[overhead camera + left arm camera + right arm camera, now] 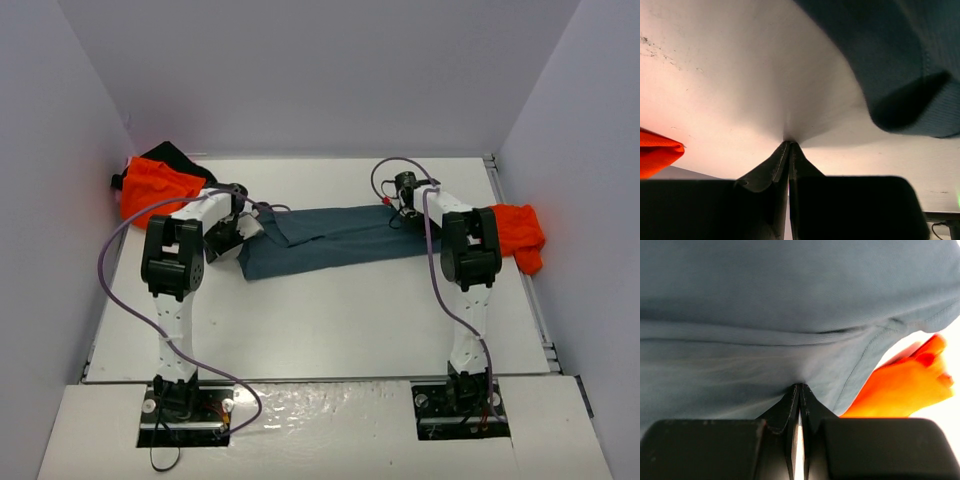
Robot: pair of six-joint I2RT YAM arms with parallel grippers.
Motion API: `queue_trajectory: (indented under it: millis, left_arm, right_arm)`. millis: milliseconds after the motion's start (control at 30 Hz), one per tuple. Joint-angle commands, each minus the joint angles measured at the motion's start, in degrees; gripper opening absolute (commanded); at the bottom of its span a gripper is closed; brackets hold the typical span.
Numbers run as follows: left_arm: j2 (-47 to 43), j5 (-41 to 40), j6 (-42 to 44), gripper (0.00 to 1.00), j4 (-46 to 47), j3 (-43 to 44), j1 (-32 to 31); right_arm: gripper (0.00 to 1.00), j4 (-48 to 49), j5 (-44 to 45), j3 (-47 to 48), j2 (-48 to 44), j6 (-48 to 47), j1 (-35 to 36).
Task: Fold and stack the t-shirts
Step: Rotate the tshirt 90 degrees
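Your left end effector is closed tight, fingertips together, with only bare table at its tips and no cloth between them. It sits at the left end of the blue shirt, and a hemmed edge of that shirt hangs just to its right in the left wrist view.

Your right end effector is also closed, pinching the blue shirt near its right end; creases in the cloth run in toward the tips.

The blue shirt lies as a long, loosely folded band across the middle of the table, between your two arms. One orange shirt is bunched in the far left corner against a black shirt. A second orange shirt lies crumpled at the right edge, just beyond the right arm.
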Motion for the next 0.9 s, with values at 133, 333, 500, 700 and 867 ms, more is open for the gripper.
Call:
queue_trajectory:
  millis: [133, 333, 500, 700, 867]
  left_arm:
    - [-8.1, 3.6, -2.7, 0.0, 6.2, 2.4, -0.2]
    - [-14.4, 3.6, -3.3, 0.0, 9.2, 0.7, -0.1]
    - [-17.6, 5.3, -4.4, 0.0, 8.1, 3.5, -1.8]
    - [-18.0, 5.3, -4.9, 0.0, 5.6, 6.8, -4.9]
    - [-17.6, 4.9, -5.7, 0.0, 6.6, 5.7, -8.3]
  right_arm:
    - [0.02, -6.8, -9.7, -12.9, -4.3, 4.5, 3.0]
    - [0.04, -7.0, -11.8, -21.0, -11.8, 6.9, 9.2]
    - [0.05, -8.6, -14.4, -23.4, -14.5, 9.0, 13.7]
    - [0.06, -9.8, -14.7, -25.1, -16.9, 11.3, 18.2]
    - [0.08, -12.0, -12.5, -23.1, -23.3, 12.7, 18.7]
